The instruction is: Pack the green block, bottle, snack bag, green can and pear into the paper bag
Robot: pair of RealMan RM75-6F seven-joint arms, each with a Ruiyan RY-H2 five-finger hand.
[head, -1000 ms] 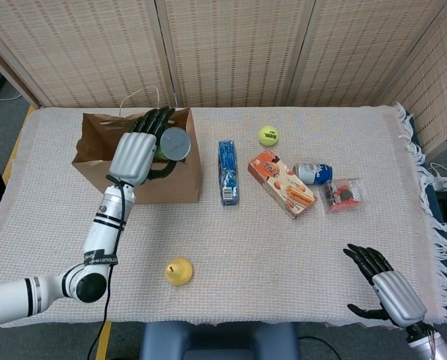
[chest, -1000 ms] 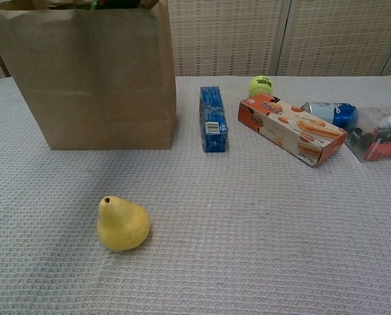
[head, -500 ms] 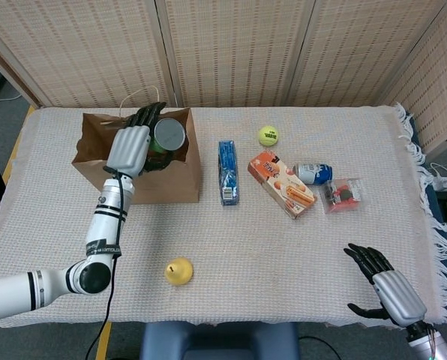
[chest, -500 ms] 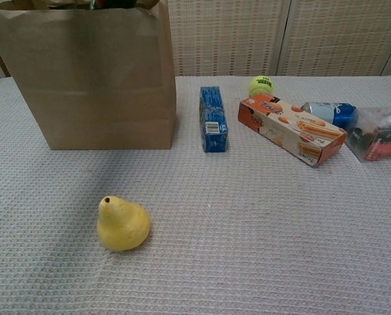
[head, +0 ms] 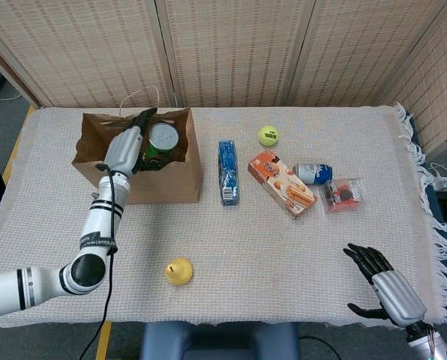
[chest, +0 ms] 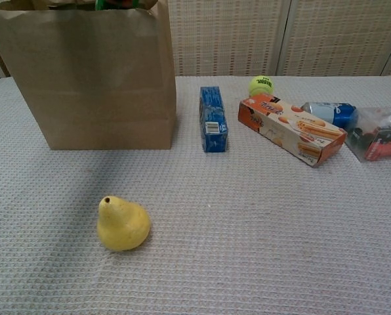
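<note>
The brown paper bag (head: 171,184) stands upright at the back left, filling the top left of the chest view (chest: 97,79). My left hand (head: 126,148) reaches into its open mouth and grips the green can (head: 162,141), whose silver top faces up; a sliver of green (chest: 117,4) shows above the bag's rim. The yellow pear (head: 178,271) lies on the cloth near the front edge, well in front of the bag (chest: 122,224). My right hand (head: 385,289) hovers at the front right corner, fingers spread, holding nothing. What lies deeper in the bag is hidden.
Right of the bag lie a blue box (head: 227,172), a tennis ball (head: 268,135), an orange snack box (head: 280,182), a blue-and-white can (head: 313,173) and a clear pouch with red parts (head: 342,194). A woven screen stands behind the table.
My left hand has shifted only slightly left with the green can, staying in the bag's mouth. The right hand and the pear have not moved.
</note>
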